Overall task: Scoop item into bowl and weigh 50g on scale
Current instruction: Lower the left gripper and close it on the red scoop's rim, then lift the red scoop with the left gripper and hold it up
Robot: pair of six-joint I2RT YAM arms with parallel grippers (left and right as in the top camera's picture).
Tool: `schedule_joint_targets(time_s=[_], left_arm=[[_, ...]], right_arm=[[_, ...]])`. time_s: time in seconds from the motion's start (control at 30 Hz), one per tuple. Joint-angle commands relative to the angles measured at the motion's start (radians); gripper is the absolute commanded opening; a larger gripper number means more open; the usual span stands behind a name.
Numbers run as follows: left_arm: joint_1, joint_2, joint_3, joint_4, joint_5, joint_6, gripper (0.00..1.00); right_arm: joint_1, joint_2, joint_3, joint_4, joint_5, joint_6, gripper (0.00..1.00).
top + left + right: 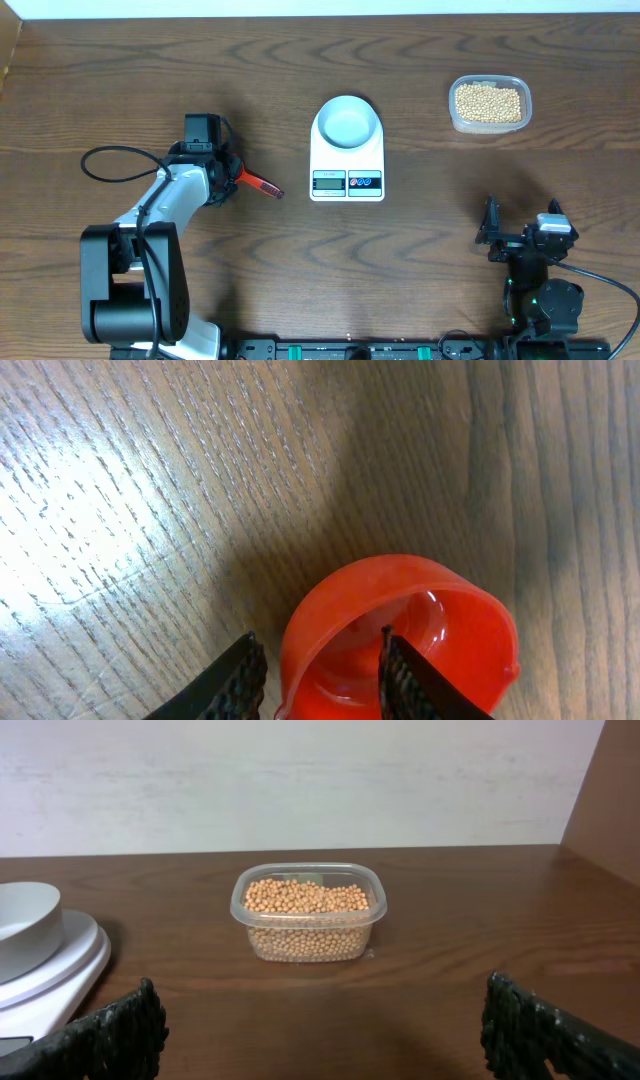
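The pale bowl (pixel 346 122) stands on the white scale (pixel 347 165) at mid table; both also show at the left edge of the right wrist view, bowl (pixel 25 925) on scale (pixel 62 975). The beige beans (pixel 488 101) fill a clear tub (pixel 490 122) at the back right, beans (pixel 305 898) straight ahead of my right gripper (pixel 325 1030), which is wide open and holds nothing. My left gripper (pixel 318 640) straddles the wall of a red scoop (pixel 440 630). One finger is inside the cup. The other is outside, a small gap away. From overhead the scoop (pixel 262 185) lies left of the scale.
The right arm (pixel 540 250) rests near the front right edge. The left arm's base (pixel 130 290) and a looping cable (pixel 105 165) occupy the front left. Bare wood separates the scale from the tub.
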State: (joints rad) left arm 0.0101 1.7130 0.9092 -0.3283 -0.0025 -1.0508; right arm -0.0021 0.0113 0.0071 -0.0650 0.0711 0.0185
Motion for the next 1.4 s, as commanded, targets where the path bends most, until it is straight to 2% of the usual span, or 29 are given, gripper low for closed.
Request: schedule_joint_targets(time_s=[0.0,0.07,0.13,0.2,0.3,0.33,0.37,1.37], left_arm=[[-0.003,0.015,-0.016,0.000,-0.017,-0.002,0.37],[-0.003,0.015,-0.018,-0.002,-0.017,-0.002,0.29],[-0.003,0.015,-0.019,-0.002,-0.017,-0.002,0.27],[-0.003,0.015,-0.019,-0.002,-0.017,-0.002,0.19],[-0.003,0.015,-0.019,-0.003,-0.017,-0.002,0.19],[-0.003,0.015,-0.019,-0.003,-0.016,-0.002,0.11],[-0.003,0.015,-0.019,-0.003,-0.016,-0.002,0.08],[-0.003,0.015,-0.013,0.123,-0.016,-0.002,0.07]], right_arm=[[0.009,-0.005,-0.002,-0.004,-0.002,0.000,0.99],[0.009,-0.005,-0.002,-0.004,-0.002,0.000,0.99],[0.009,-0.005,-0.002,-0.004,-0.002,0.000,0.99],[0.009,-0.005,-0.002,-0.004,-0.002,0.000,0.99],[0.009,-0.005,-0.002,-0.004,-0.002,0.000,0.99],[0.009,-0.005,-0.002,-0.004,-0.002,0.000,0.99],[0.009,-0.005,-0.002,-0.004,-0.002,0.000,0.99],[0.009,-0.005,-0.002,-0.004,-0.002,0.000,0.99]])
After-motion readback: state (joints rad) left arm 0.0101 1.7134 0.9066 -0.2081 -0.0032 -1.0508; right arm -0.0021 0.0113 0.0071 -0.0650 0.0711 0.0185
